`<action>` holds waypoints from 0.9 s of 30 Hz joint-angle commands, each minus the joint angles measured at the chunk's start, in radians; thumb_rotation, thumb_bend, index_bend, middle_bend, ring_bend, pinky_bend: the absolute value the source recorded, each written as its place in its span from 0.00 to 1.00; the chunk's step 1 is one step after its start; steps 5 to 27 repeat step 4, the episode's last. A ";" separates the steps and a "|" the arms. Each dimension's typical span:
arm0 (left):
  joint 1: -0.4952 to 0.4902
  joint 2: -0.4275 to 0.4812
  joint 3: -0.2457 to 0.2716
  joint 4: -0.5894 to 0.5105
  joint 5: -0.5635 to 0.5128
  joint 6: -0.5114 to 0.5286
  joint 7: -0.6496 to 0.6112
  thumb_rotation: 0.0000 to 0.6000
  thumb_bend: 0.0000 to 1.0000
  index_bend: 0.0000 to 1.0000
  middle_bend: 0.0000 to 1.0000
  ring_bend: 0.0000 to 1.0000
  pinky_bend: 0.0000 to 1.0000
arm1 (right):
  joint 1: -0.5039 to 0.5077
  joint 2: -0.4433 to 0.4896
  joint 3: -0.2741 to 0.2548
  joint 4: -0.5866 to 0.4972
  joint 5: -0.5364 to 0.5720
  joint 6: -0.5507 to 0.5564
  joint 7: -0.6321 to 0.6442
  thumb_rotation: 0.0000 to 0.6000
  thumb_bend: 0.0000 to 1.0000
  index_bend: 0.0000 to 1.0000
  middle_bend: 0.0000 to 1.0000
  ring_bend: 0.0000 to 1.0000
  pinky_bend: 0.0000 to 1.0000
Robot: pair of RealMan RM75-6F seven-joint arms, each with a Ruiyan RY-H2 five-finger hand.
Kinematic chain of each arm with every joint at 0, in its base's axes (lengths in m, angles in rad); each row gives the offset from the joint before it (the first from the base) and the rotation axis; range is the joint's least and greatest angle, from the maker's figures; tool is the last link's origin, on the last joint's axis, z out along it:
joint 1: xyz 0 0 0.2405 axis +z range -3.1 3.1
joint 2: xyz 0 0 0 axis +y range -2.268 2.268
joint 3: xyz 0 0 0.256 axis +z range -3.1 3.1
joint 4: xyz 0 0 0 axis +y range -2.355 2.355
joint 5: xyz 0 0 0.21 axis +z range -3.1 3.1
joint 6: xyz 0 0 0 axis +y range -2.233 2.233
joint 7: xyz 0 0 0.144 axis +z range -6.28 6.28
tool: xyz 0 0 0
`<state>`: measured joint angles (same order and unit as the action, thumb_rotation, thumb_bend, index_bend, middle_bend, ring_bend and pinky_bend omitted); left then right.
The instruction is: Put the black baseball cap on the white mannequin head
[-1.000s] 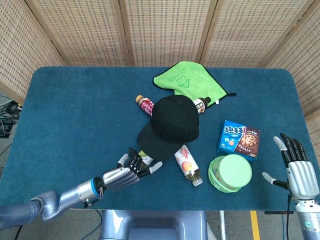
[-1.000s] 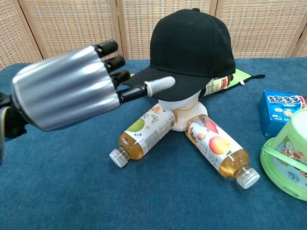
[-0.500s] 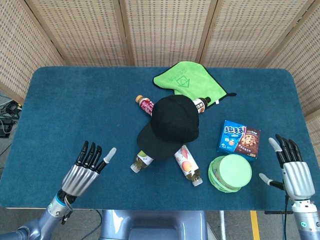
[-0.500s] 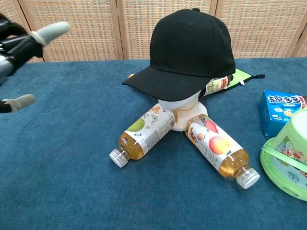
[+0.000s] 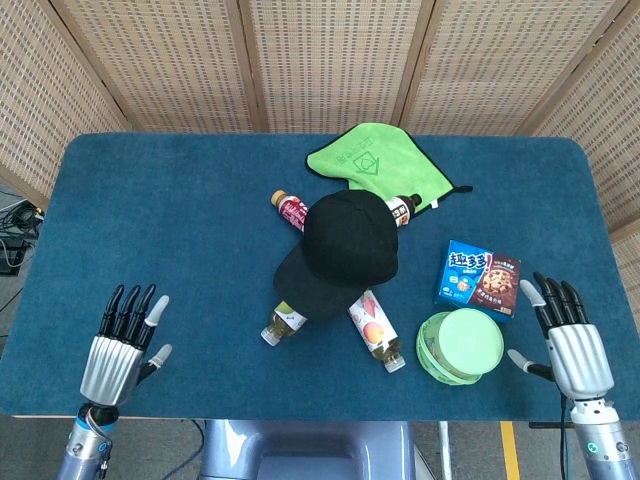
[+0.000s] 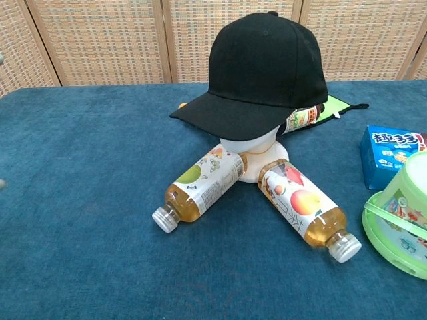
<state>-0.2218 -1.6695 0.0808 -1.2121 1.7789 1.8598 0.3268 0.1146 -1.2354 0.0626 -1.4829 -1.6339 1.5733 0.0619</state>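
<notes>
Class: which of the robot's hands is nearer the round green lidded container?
Right. The right hand sits just beside the round green lidded container; the left hand is across the table.

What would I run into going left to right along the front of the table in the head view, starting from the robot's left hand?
Left hand → green-label bottle lying down → peach-label bottle lying down → green lidded tub → right hand.

Bottles [image 6: 200, 187] flank mannequin head [image 6: 250, 150] front; bare table [image 5: 160, 230] on left gives approach.
</notes>
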 commanded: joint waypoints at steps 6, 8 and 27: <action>0.052 0.004 -0.004 0.013 -0.076 -0.033 -0.151 1.00 0.00 0.00 0.00 0.00 0.00 | 0.004 -0.007 -0.003 0.000 -0.002 -0.008 -0.022 1.00 0.05 0.00 0.00 0.00 0.00; 0.052 0.004 -0.004 0.013 -0.076 -0.033 -0.151 1.00 0.00 0.00 0.00 0.00 0.00 | 0.004 -0.007 -0.003 0.000 -0.002 -0.008 -0.022 1.00 0.05 0.00 0.00 0.00 0.00; 0.052 0.004 -0.004 0.013 -0.076 -0.033 -0.151 1.00 0.00 0.00 0.00 0.00 0.00 | 0.004 -0.007 -0.003 0.000 -0.002 -0.008 -0.022 1.00 0.05 0.00 0.00 0.00 0.00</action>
